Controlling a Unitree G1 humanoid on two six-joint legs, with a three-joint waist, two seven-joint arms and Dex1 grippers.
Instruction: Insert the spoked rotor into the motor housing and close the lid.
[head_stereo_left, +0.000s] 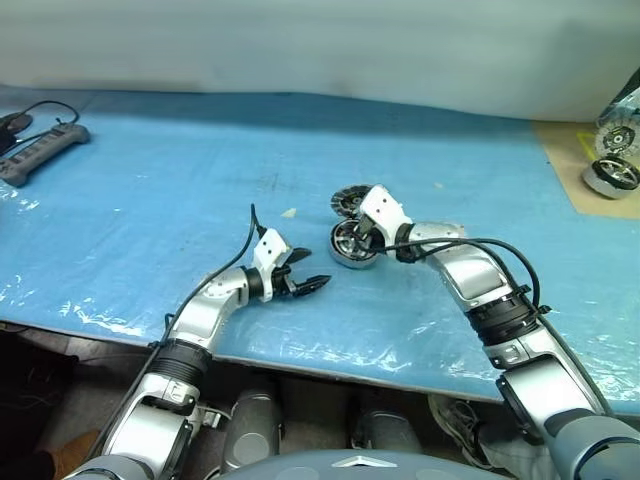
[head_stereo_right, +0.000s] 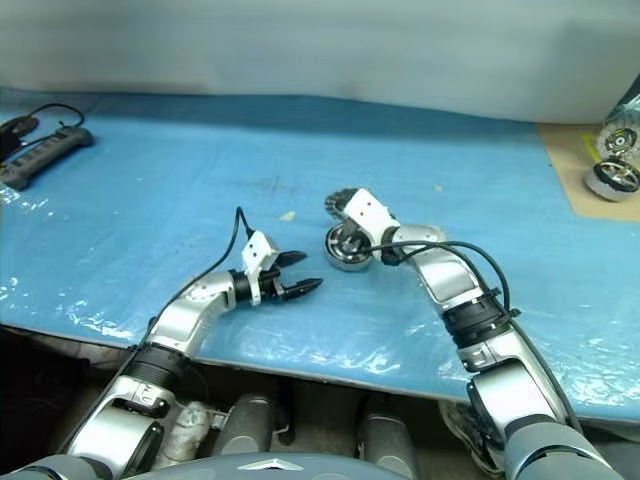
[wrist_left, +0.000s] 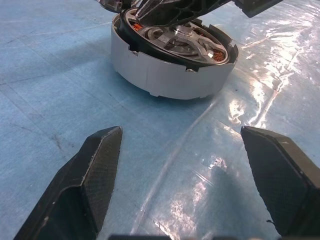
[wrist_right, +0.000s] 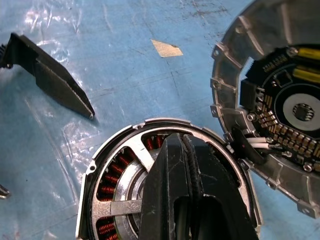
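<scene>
On the tabletop, mid-front: housing (head_stereo_left: 354, 243) sits flat on the blue sheet, open side up.
Housing: silver wall, dark rim, copper-orange windings (wrist_right: 107, 182) around a silver centre.
Rotor: rotor (wrist_right: 131, 165) lies inside the housing, its silver spokes crossing over the windings.
Right tool: right tool (wrist_right: 187, 155) is over the housing's open top, its two black fingers pressed together with their tips at the inner rim; whether they pinch part of the rotor cannot be told.
Lid: lid (wrist_right: 272, 110) lies just behind the housing on the side away from the robot, their rims touching or nearly so; its upturned face shows toothed grey segments round the edge and a dark circuit board with a round middle.
Wires: white leads (wrist_right: 257, 144) sit at the lid's edge nearest the housing.
Left tool: left tool (head_stereo_left: 306, 271) is near the housing on its left, apart from it, fingers spread wide and pointing toward it, holding nothing.
Scrap: pale scrap (head_stereo_left: 288, 212) lies on the sheet left of the lid.
Power strip: power strip (head_stereo_left: 45, 152) lies far left of the housing, at the tabletop's edge.
Other motors: two silver motor units (head_stereo_left: 612, 160) stand far right of the housing on a tan board.
</scene>
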